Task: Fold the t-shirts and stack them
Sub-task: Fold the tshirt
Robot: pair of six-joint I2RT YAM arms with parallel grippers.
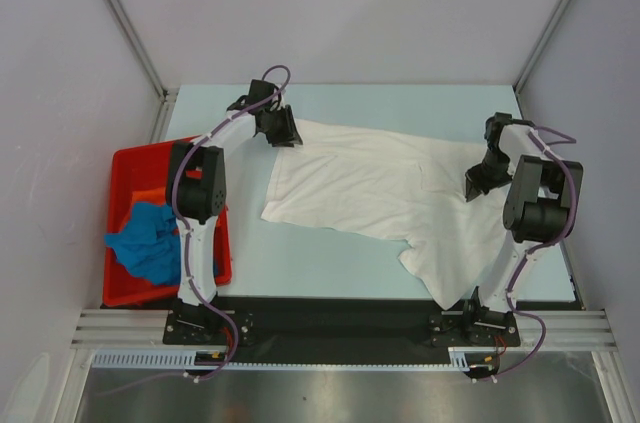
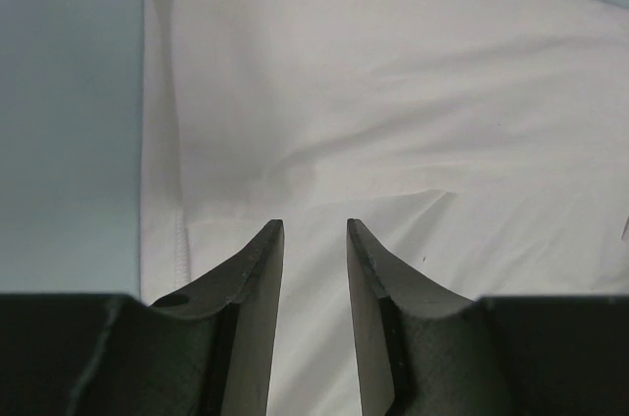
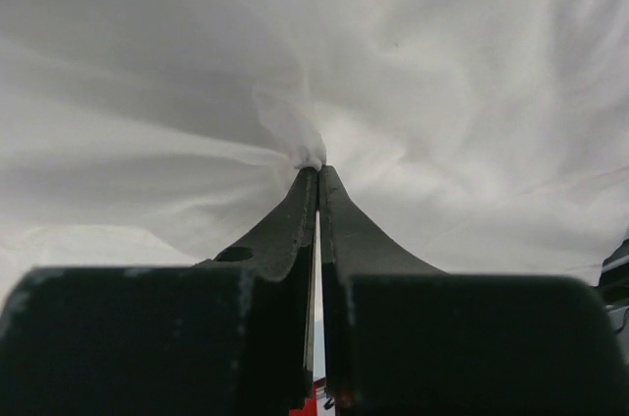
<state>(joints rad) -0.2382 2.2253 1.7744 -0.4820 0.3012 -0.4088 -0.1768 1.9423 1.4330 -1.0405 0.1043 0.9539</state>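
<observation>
So the white t-shirt (image 1: 380, 188) is spread across the middle of the table (image 1: 330, 268), with one part flopping toward the near edge. The right gripper (image 3: 317, 168) sits at the shirt's right side, clamped tight on a little pinch of cloth. The left gripper (image 2: 314, 229) is over the far-left corner, jaws partway apart, gripping nothing. A blue t-shirt (image 1: 150, 238) and an orange t-shirt (image 1: 150, 195) sit in the red bin (image 1: 125, 168) at the left edge.

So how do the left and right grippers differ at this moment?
The left gripper has jaws apart, nothing pinched; the right gripper is shut on a bunch of the white t-shirt. Left is at the shirt's far left corner, right at its right edge. Both are over that shirt.
</observation>
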